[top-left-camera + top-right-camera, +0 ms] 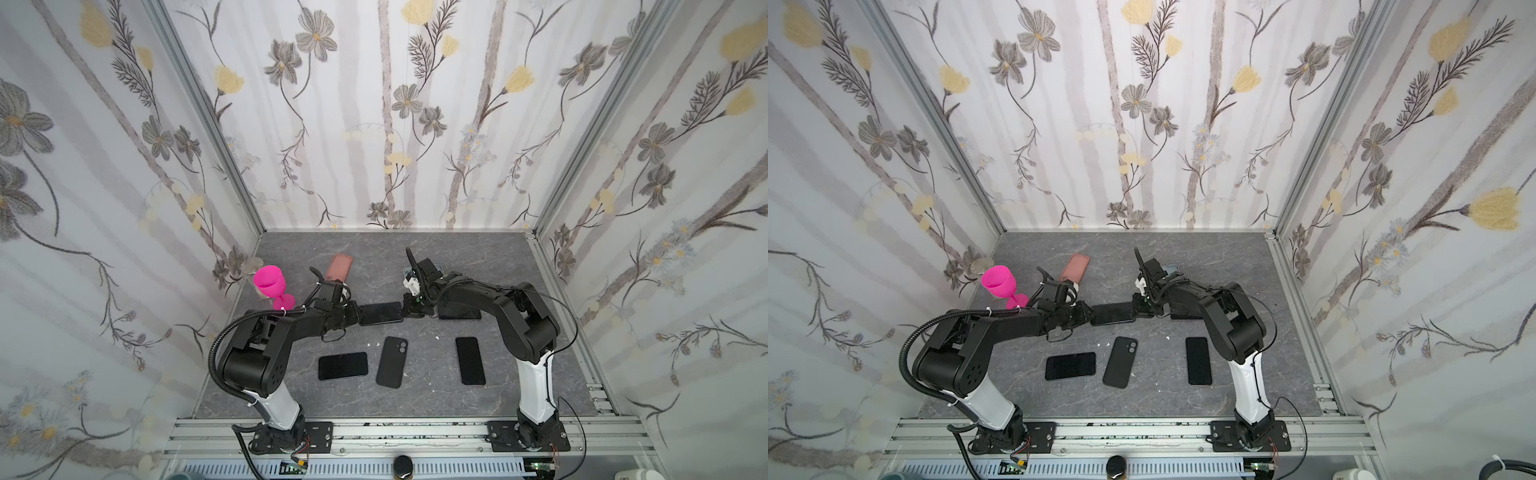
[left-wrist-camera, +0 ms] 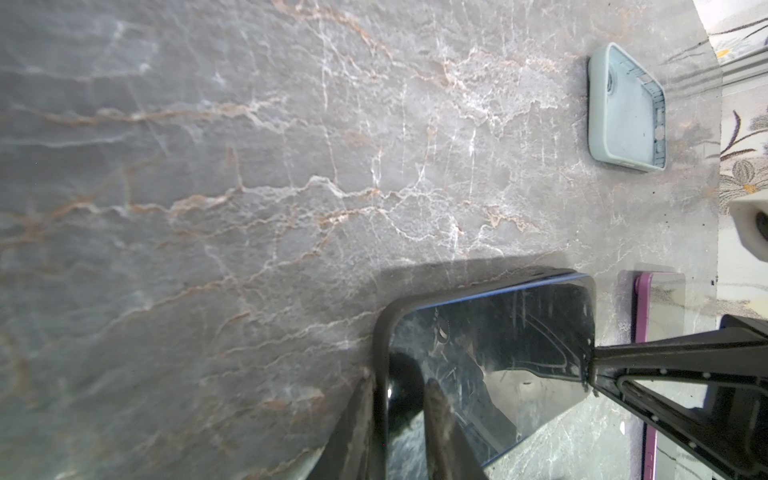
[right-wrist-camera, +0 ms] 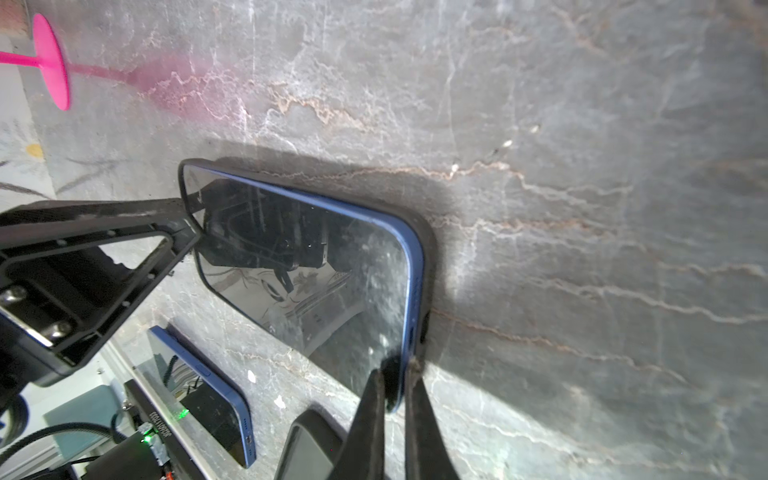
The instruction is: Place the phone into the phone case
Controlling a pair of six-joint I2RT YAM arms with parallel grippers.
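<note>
A dark-screened, blue-edged phone [image 1: 380,312] [image 1: 1113,313] sits partly in a black phone case [image 3: 428,249] and is held between both grippers just above the table's middle. My left gripper [image 1: 356,316] [image 2: 399,399] is part open around one short end, with one finger outside the case rim [image 2: 380,353] and the other on the screen [image 2: 498,340]. My right gripper [image 1: 404,311] [image 3: 397,374] is shut on the opposite end and pinches the phone's blue edge [image 3: 411,291]. That corner of the phone sticks out past the case.
A pink goblet [image 1: 268,282] stands at the back left beside a reddish case [image 1: 340,266]. A light blue case [image 2: 627,112] and a purple phone [image 2: 642,307] lie by my right arm. In front lie two black phones [image 1: 343,365] [image 1: 469,360] and a black case [image 1: 392,361].
</note>
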